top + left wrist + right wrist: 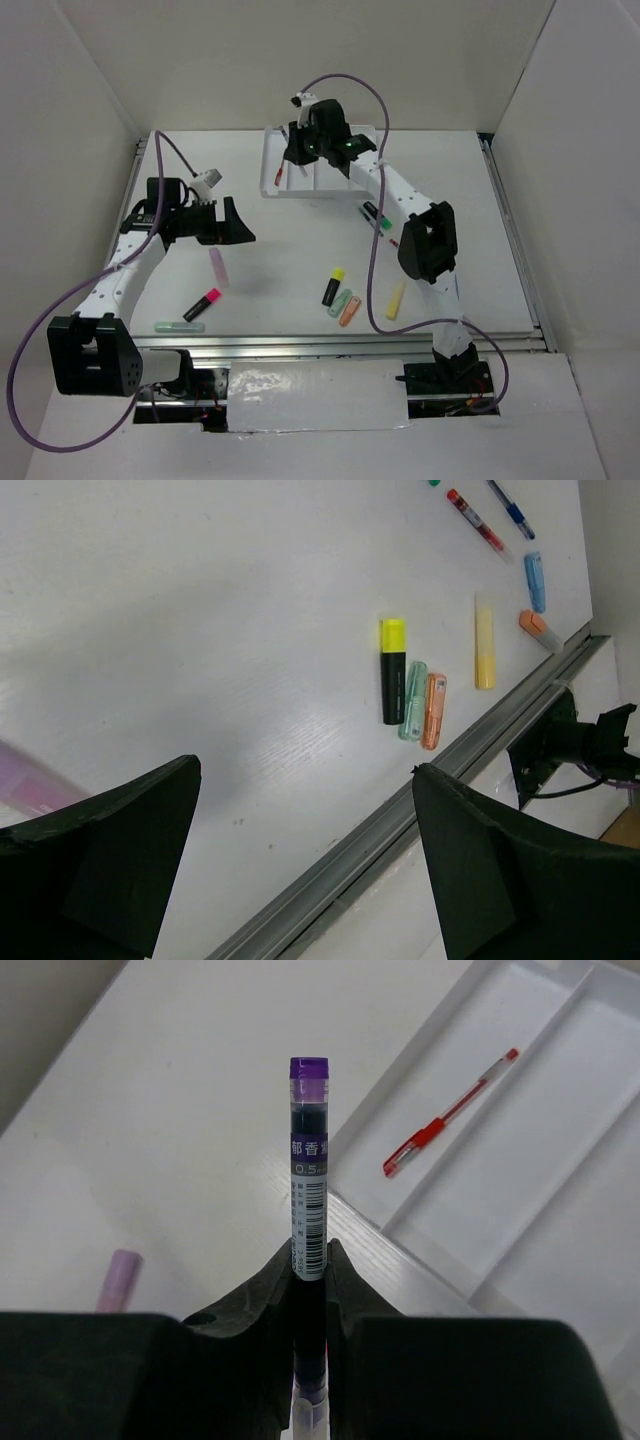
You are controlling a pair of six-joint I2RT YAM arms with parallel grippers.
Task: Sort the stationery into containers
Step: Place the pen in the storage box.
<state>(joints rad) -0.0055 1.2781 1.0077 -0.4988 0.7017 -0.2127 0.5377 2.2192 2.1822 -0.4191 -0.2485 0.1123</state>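
Observation:
The white divided tray point(300, 193) stands at the back; a red pen point(279, 172) lies in its leftmost compartment, also in the right wrist view point(450, 1113). My right gripper point(296, 152) hovers at the tray's left end point(560, 1160), shut point(311, 1260) on a purple pen point(309, 1170) that sticks out past the fingertips. My left gripper point(237, 225) is open and empty point(305, 770) above the table, just over a lilac marker point(218, 267). A yellow-capped highlighter point(393, 670), green point(413, 701), orange point(434, 711) and yellow point(484, 640) markers lie loose.
A pink-capped highlighter point(202, 304) and a green marker point(180, 326) lie front left. A red pen point(475, 520), blue pen point(510, 508), blue marker point(536, 580) and orange marker point(540, 630) lie near the right arm. A metal rail point(340, 342) edges the table's front.

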